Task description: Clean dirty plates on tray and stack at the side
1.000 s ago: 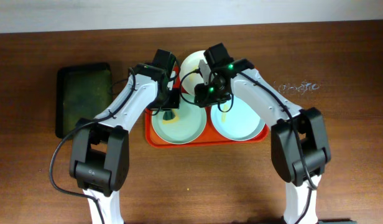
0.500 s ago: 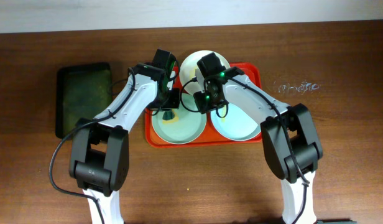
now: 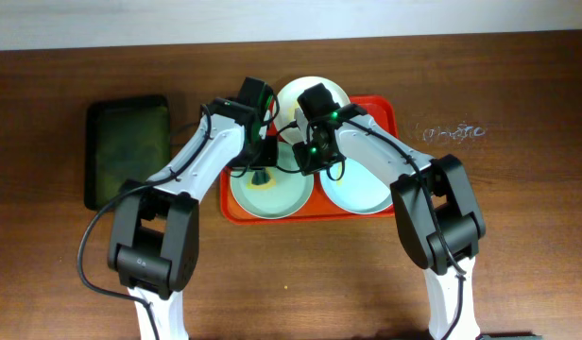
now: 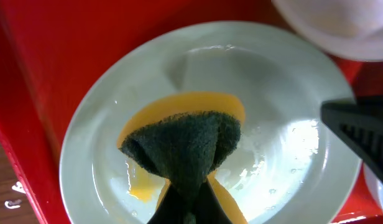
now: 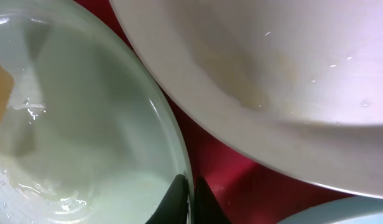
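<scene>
The red-orange tray point(image 3: 385, 111) holds three plates. The left mint plate point(image 3: 277, 196) shows a yellow smear point(image 4: 179, 106) in the left wrist view. My left gripper point(image 3: 261, 175) is shut on a dark green sponge point(image 4: 182, 146) that presses on this plate point(image 4: 291, 93). My right gripper point(image 5: 191, 196) is shut on the same plate's rim point(image 5: 170, 134) at its right edge. The white plate point(image 3: 305, 90) lies at the tray's back point(image 5: 272, 74). The right mint plate point(image 3: 367, 194) lies beside them.
A smaller dark green tray point(image 3: 126, 146) sits on the brown table left of the red tray. Scratch marks point(image 3: 452, 132) show on the table to the right. Both arms crowd the middle of the tray.
My right gripper has moved down to the left mint plate's right rim. The left gripper with the sponge has barely shifted.
</scene>
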Robot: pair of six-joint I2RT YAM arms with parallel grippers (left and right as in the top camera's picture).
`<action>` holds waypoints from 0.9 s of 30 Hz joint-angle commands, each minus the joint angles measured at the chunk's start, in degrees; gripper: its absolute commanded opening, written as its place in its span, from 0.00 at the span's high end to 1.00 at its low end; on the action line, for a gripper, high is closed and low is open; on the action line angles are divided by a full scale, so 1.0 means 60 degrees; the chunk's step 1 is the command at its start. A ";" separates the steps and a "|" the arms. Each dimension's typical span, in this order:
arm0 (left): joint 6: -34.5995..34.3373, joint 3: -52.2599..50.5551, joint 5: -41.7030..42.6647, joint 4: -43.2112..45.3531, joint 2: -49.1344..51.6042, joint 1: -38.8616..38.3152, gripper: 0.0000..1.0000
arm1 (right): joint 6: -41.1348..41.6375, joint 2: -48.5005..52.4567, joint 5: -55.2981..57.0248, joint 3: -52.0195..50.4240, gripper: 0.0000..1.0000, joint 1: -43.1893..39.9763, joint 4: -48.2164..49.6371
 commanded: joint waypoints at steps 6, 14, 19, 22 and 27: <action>-0.0517 -0.1271 0.0025 0.0798 -0.0120 -0.0007 0.77 | -0.0033 0.0248 0.0197 -0.0102 0.96 0.0076 -0.0080; -0.0517 -0.1184 0.0160 0.1005 -0.0186 0.0004 1.00 | -0.0036 0.0248 0.0197 -0.0098 0.96 0.0076 -0.0117; -0.0517 -0.1144 0.0871 0.1264 -0.0273 0.0007 1.00 | -0.0036 0.0248 0.0200 -0.0102 0.96 0.0076 -0.0076; -0.0521 -0.1213 0.0805 0.1413 -0.0273 0.0004 1.00 | -0.0033 0.0248 0.0197 -0.0102 0.96 0.0076 -0.0076; -0.0517 -0.1504 -0.0430 0.1745 -0.0106 0.0007 1.00 | -0.0036 0.0248 0.0200 -0.0102 0.96 0.0076 -0.0080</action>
